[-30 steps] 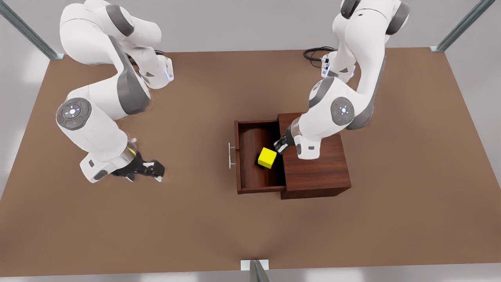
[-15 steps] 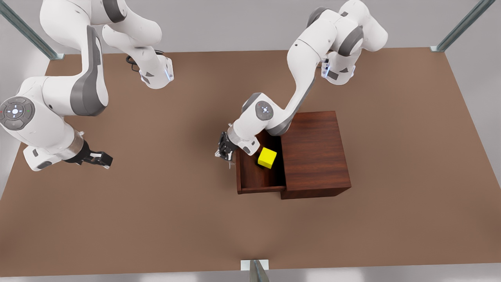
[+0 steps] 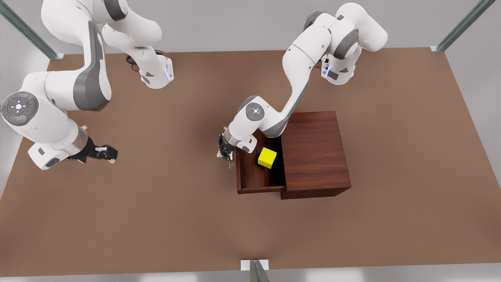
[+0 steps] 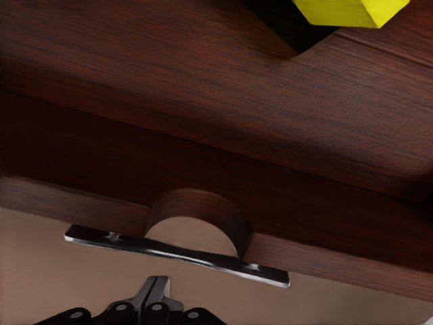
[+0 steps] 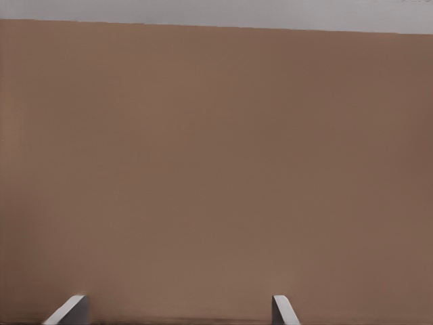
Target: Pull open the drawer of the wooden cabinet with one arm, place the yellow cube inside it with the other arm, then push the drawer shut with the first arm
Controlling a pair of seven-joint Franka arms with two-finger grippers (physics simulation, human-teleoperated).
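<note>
We have the left pincer [image 3: 226, 152] at the front of the drawer [image 3: 256, 176], its fingers [image 4: 157, 292] pressed together and empty, tips just short of the thin silver handle [image 4: 177, 252] in the left wrist view. The handle's bar runs crosswise to our fingers, so the long axis of the handle lies square to the push line. In the front view the drawer stands pulled out at 9 o'clock from the wooden cabinet [image 3: 315, 152], and the yellow cube [image 3: 267, 157] sits on its floor, close to the cabinet's mouth and apart from the drawer front.

Placing looks done to us; what remains is the closing push. That move turns on one relation: the cabinet lies at 3 o'clock from our left pincer, with the drawer front between, so we would press straight toward 3 o'clock along the slide. Pushing off-centre could skew the tray, we judge.

Our right pincer [image 3: 102, 152] waits over the bare table [image 3: 164, 219], well apart at 9 o'clock from the cabinet, fingers [image 5: 69, 311] spread and holding nothing. The left arm is plainly the nearer one for the push.
</note>
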